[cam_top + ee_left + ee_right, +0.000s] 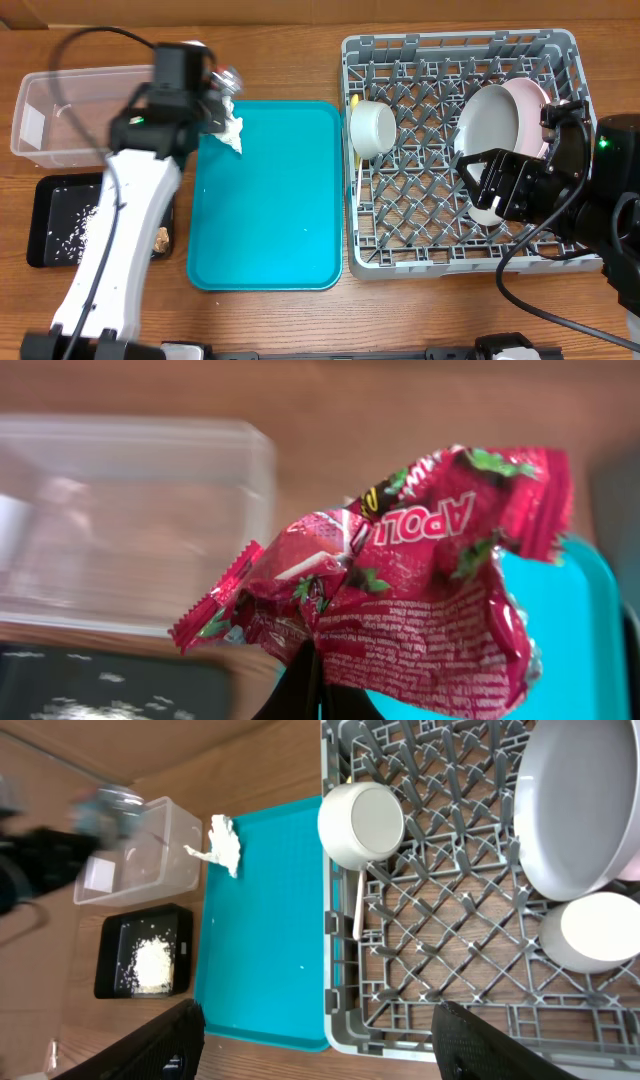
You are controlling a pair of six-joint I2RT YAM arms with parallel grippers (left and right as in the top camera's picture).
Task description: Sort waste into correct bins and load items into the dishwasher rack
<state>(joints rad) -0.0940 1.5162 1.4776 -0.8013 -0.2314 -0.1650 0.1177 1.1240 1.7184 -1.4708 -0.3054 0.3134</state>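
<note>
Up close in the left wrist view, the crumpled red-and-silver foil wrapper (pixel 400 590) fills the frame, pinched at its lower edge by the left gripper (pixel 213 92), whose fingers are clamped on it. It hangs off the table, just beside the right end of the clear tub (pixel 130 520) and over the top-left corner of the teal tray (pixel 270 200). Just below it on that tray lies the white paper tissue (pixel 232 128). Further left, the black tray (pixel 45 250) holds the rice grains (pixel 85 225). Across the table, the right gripper (pixel 480 185) hovers with its fingers spread wide and empty above the dishwasher rack (pixel 400 255). Beyond stand the pale grey plate (pixel 487 122), the pinkish plate (pixel 530 105), the cup (pixel 372 127) and the yellow utensil (pixel 358 905).
</note>
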